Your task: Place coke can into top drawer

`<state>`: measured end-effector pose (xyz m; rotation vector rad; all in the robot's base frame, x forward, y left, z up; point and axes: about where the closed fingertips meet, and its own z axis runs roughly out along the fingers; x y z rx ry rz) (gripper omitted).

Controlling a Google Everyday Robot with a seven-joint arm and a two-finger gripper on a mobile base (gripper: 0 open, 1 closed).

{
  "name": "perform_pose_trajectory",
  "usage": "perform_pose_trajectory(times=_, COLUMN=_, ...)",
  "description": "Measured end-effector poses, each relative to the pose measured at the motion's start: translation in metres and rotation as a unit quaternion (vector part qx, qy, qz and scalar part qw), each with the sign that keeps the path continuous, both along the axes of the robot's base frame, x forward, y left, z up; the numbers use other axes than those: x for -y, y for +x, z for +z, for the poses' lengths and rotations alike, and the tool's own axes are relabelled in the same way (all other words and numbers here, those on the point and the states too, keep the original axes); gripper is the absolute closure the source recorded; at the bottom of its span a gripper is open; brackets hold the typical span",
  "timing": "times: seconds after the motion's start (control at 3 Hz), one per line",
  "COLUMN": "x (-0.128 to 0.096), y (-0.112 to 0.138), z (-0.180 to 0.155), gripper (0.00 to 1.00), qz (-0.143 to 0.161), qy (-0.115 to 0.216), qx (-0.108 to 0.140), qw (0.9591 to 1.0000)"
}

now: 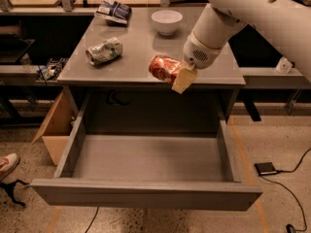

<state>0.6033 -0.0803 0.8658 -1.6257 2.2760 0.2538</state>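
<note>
The red coke can point(163, 68) lies sideways in my gripper point(176, 76), held in the air at the front edge of the grey cabinet top point(141, 47). The gripper is shut on the can; one pale finger point(183, 79) shows on its right side. The white arm comes in from the upper right. The top drawer point(146, 193) is pulled fully open below the can, wide and shallow, with nothing inside.
A dented silver-green can point(103, 51), a white bowl point(166, 21) and a dark snack bag point(113, 10) sit on the cabinet top. A cardboard box point(54, 125) stands on the floor at left, and a small black device with cable point(266, 168) at right.
</note>
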Motion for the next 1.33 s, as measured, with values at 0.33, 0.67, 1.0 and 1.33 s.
perform_pose_trajectory(times=0.33, x=0.0, y=0.0, z=-0.003, gripper=1.0, qz=0.0, qy=0.001, qx=-0.002, qw=1.0)
perform_pose_trajectory(times=0.67, x=-0.001, y=0.0, z=-0.013, gripper=1.0, qz=0.004, qy=0.002, qx=-0.011, qw=0.9999)
perform_pose_trajectory(times=1.0, x=-0.02, y=-0.013, z=-0.044, gripper=1.0, qz=0.044, qy=-0.009, qx=-0.034, qw=0.9984)
perform_pose_trajectory(times=1.33, x=-0.046, y=-0.031, z=-0.073, gripper=1.0, qz=0.101, qy=-0.022, qx=-0.056, qw=0.9931)
